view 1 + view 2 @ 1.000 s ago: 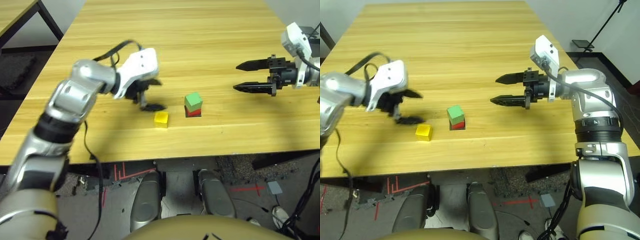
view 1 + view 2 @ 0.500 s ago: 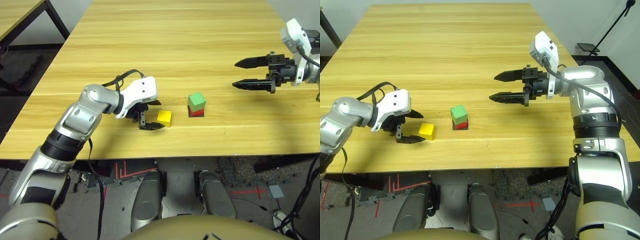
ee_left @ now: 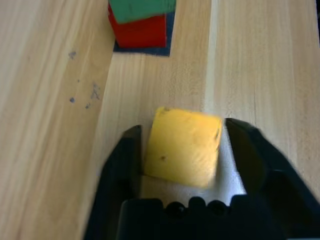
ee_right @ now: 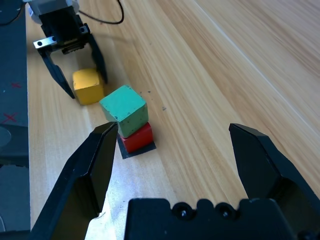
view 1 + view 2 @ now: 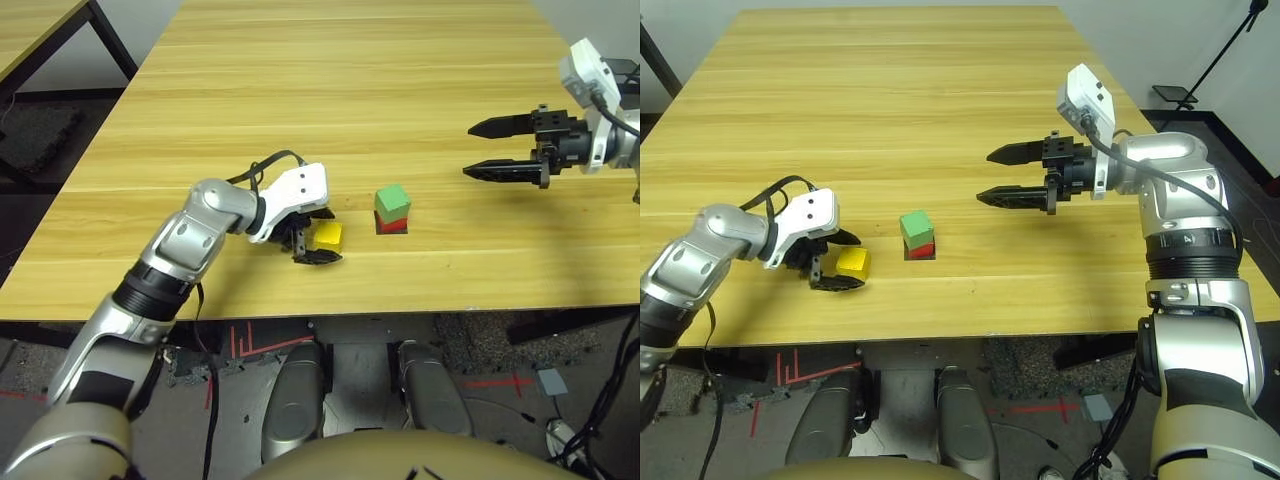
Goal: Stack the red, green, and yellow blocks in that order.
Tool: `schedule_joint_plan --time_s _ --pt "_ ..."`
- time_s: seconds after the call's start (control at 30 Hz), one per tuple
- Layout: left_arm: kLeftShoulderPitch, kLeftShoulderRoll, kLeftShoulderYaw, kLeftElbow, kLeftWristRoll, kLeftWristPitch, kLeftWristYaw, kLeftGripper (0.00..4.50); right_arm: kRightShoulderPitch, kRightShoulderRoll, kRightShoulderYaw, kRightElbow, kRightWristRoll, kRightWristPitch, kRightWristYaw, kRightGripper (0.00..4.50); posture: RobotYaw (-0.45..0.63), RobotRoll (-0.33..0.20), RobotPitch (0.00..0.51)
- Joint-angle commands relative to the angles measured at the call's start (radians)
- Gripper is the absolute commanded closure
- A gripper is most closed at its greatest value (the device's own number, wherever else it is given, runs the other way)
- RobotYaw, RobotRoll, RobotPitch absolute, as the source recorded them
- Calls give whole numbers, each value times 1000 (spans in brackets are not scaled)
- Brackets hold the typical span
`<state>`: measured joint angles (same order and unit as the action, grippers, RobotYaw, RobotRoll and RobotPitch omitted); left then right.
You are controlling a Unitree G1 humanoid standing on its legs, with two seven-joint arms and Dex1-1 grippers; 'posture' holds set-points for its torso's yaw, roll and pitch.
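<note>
Now the yellow block (image 3: 183, 146) sits between the left end effector (image 3: 187, 150) fingers — unclamped.

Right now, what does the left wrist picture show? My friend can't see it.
The left end effector has its two black fingers open on either side of the yellow block, which sits on the wooden table. Farther along, the green block rests on the red block, on a dark square patch.

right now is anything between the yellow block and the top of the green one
Nothing visible. The yellow block sits between the open left gripper fingers, and only bare table separates it from the green block stacked on the red block.
</note>
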<state>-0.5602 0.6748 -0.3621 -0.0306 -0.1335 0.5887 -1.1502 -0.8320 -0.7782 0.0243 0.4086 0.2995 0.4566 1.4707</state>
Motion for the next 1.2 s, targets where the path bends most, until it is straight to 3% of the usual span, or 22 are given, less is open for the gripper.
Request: schedule_joint_plan --time_s 0.03,0.27,0.37,0.5,0.83,1.2 --pt "-12 20 21 -20 3 34 12 2575 11 4 -13 -12 22 -2 -8 0 193 -40 89" --pt "-173 49 91 -159 -57 301 49 2563 15 13 -13 5 18 -21 -11 0 227 -9 81" --pt "-280 30 120 -199 -103 459 84 2563 17 13 -12 19 15 -36 -5 0 234 4 76" --pt "-403 -30 134 -184 -139 566 143 2563 25 17 -13 32 13 -52 -4 0 236 20 74" --pt "-465 -188 38 -38 -132 549 258 2563 64 12 -24 -7 28 -34 -16 0 197 28 92" --pt "-451 -220 -57 -47 -155 565 263 2563 105 -7 -31 -57 55 -4 -40 0 178 40 104"
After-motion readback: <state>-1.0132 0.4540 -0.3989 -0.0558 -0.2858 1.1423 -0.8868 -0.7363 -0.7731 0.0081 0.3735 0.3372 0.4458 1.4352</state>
